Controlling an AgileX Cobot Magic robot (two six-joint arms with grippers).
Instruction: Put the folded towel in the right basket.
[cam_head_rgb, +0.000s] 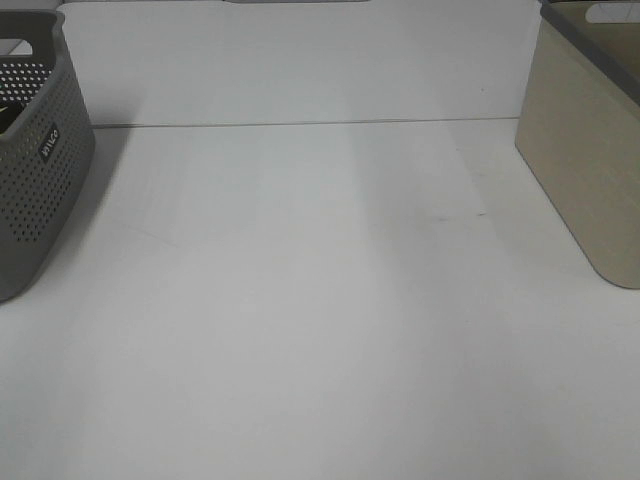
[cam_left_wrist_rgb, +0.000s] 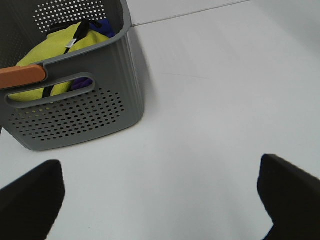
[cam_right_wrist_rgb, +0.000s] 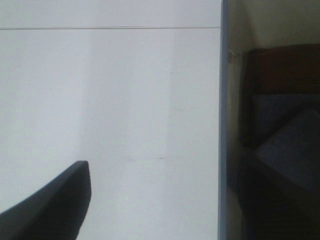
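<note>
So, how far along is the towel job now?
Looks done: the folded towel lies inside the right basket. In hand: nothing; the left pincer and the right pincer are open and empty. Left: probably only to draw the arms back.

This looks like a test bench in a lab, not a home — a bare white table with a plain white back panel behind it. A grey perforated basket and the beige right basket stand at its opposite sides — a staged setup.
</note>
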